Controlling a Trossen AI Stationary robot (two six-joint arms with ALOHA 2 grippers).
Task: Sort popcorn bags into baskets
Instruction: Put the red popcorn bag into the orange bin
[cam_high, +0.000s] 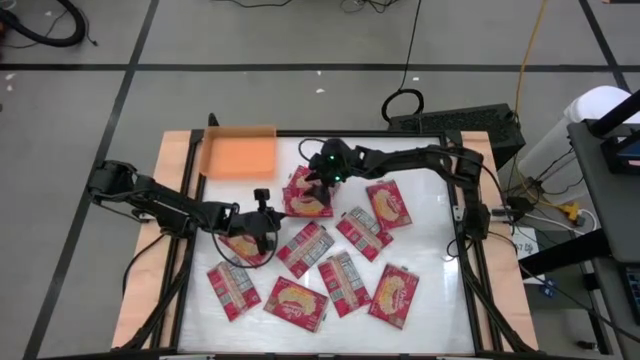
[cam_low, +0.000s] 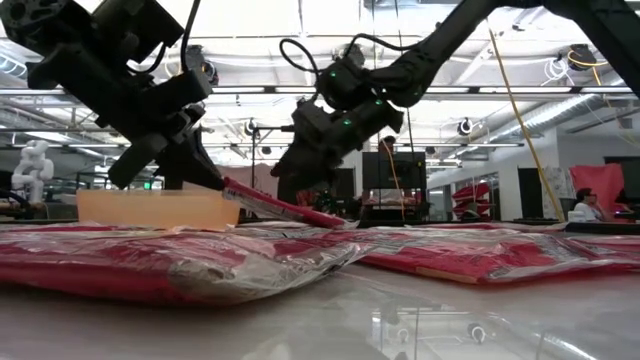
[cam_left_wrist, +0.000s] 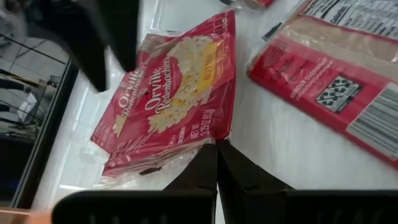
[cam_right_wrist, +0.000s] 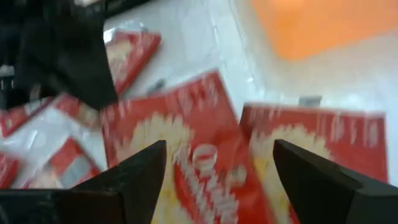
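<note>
Several red popcorn bags lie flat across the white table top (cam_high: 430, 250). The orange basket (cam_high: 240, 152) stands at the far left corner and shows again in the low view (cam_low: 150, 208). My left gripper (cam_left_wrist: 216, 163) reaches in from the left and is shut on one popcorn bag (cam_left_wrist: 177, 93), also seen from above (cam_high: 243, 250). My right gripper (cam_right_wrist: 217, 168) is open. It hovers just above two picture-side bags (cam_high: 308, 197) near the table's middle, a finger to either side, and touches nothing. My left gripper pinches the near edge of the popcorn bag (cam_left_wrist: 186, 155) between its two shut fingers, at the clear wrapper seam. The fingers slant down from the table's left side. The held end is raised (cam_low: 235, 190), and the bag tilts down to its other end (cam_low: 325, 215) at table level.
Beside the held bag lies a label-side bag (cam_left_wrist: 336, 81). More bags fill the near half of the table (cam_high: 340, 285). Light wooden boards (cam_high: 175, 190) and black frame rails border the table. A cable coil and a black box (cam_high: 470, 125) sit beyond the far edge.
</note>
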